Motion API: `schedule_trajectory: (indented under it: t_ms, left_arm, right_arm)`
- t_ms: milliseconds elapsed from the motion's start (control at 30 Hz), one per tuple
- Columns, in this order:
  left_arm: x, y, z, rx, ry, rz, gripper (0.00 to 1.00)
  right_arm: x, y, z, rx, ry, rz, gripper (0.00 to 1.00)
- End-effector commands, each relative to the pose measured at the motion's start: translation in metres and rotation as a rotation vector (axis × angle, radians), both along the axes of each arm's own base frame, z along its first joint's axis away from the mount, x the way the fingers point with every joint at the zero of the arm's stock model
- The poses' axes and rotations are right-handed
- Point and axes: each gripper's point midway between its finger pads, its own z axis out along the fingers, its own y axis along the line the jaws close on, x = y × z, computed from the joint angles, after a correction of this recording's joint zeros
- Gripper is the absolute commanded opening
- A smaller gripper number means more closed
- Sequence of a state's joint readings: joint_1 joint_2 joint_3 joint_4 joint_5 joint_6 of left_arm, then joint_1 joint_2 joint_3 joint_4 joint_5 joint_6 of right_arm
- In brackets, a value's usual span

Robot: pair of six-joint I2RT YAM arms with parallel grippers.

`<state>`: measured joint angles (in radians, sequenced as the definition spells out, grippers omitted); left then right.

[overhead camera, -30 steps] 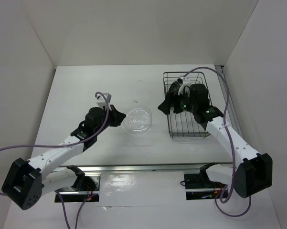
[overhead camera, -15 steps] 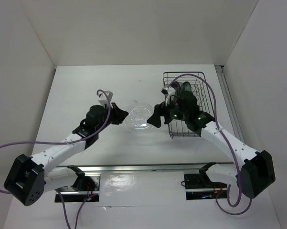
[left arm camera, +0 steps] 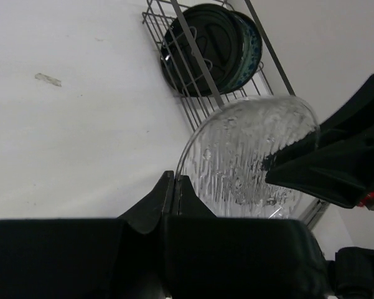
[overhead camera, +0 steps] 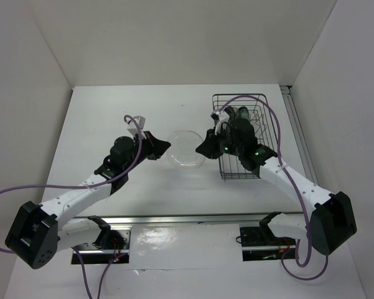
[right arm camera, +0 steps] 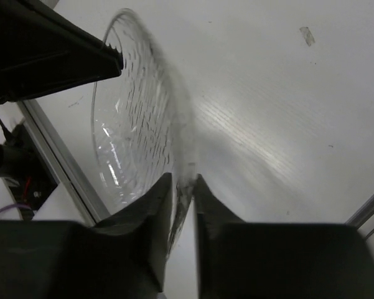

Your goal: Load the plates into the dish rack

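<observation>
Hands grip one clear speckled plate from opposite edges: left hand pinched tight on its rim, right hand closed narrowly on the other. The plate hangs tilted above the tabletop, just beside the dish rack, which holds a black plate and a blue-green plate upright.

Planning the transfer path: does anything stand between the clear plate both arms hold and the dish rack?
Nothing visible on the table does. Only the right end effector, gripping the rack-side rim of the clear plate, sits between it and the dish rack. The black plate and blue-green plate already fill far slots.
</observation>
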<state>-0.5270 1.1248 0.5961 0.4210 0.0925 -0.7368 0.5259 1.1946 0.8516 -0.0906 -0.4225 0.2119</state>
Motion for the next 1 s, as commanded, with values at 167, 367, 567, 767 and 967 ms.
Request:
schedule_trajectory:
  t_ms: [167,367,567,767,967]
  left_arm:
    - [0.009,-0.017,0.027,-0.087,-0.033,-0.042,0.15]
    - [0.023,-0.001,0.002,0.068,0.063,0.056,1.00]
    - [0.019,0.006,-0.014,0.134,0.100,0.060,1.00]
    - [0.016,0.006,-0.021,0.152,0.097,0.044,1.00]
    - [0.012,0.001,-0.032,0.169,0.108,0.001,1.00]
  right_arm:
    - [0.022,-0.003,0.021,0.030,-0.034,-0.126,0.00]
    - [0.067,-0.115,0.078,-0.172,-0.155,-0.738,0.00]
    - [0.081,-0.228,0.127,-0.332,-0.213,-1.168,0.00]
    - [0.087,-0.280,0.128,-0.425,-0.222,-1.362,0.00]
    - [0.121,-0.290,0.088,-0.433,-0.162,-1.346,0.00]
